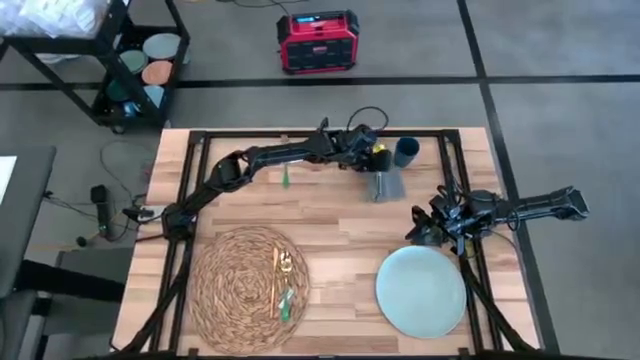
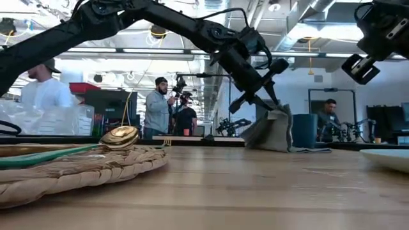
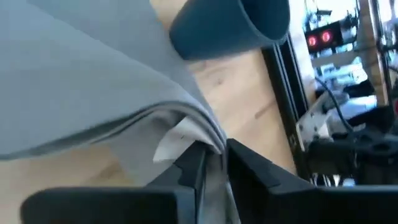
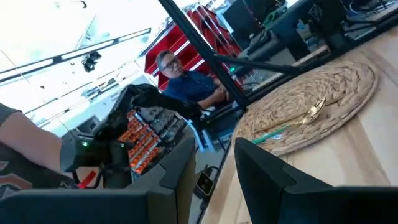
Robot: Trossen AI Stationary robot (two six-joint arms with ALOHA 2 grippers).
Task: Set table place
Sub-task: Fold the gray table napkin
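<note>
Gripping: our left gripper point(image 1: 383, 172) jaws are pinching the napkin point(image 1: 388, 184) beside the cup point(image 1: 407, 152).
Waiting: our right gripper point(image 1: 418, 228) jaws are gaping, empty, above the worktop point(image 1: 340, 210).

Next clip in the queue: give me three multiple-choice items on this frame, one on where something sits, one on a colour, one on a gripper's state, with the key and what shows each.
1. Where does the plate lie?
A. on the woven placemat
B. on the bare table, to the right of the placemat
C. on the cart

2. What colour is the napkin?
A. grey
B. red
C. yellow

3. What is the left gripper doing?
A. open above the plate
B. shut on the cup
C. shut on the napkin

Key: 1 B, the high view shows wood all round the plate. 2 A, grey cloth in the left wrist view. 3 C, the cloth's edge is pinched between the fingers. The right gripper hangs open above the plate's far edge.
</note>
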